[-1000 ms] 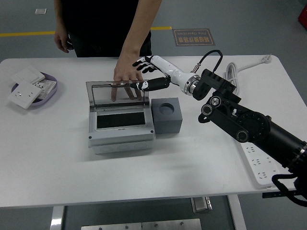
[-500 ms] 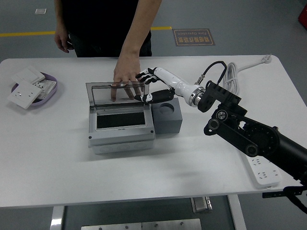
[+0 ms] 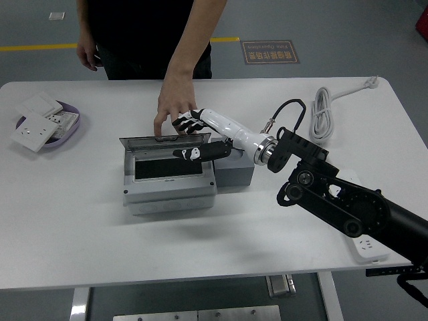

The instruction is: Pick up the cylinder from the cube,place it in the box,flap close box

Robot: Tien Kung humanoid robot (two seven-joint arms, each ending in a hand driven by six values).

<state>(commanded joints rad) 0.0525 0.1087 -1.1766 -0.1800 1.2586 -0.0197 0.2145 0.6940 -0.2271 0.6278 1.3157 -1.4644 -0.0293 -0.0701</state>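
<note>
Reaching over the grey box (image 3: 168, 179) in the head view, the right robot hand (image 3: 190, 139) rests its spread fingers, holding nothing, against the clear hinged lid (image 3: 164, 140), which leans partway down. A person's hand (image 3: 175, 105) touches the lid's far edge. The cylinder isn't visible; whether it lies inside the box can't be told. The dark cube (image 3: 234, 174) sits just beside the box. The lid looks light, stiff and slippery; pushing near its top edge seems best. The white tabletop (image 3: 80, 227) leaves ample room.

A dark floor sign (image 3: 270, 51) beyond the table (image 3: 80, 221) carries print too small to read, and nothing else is legible
</note>
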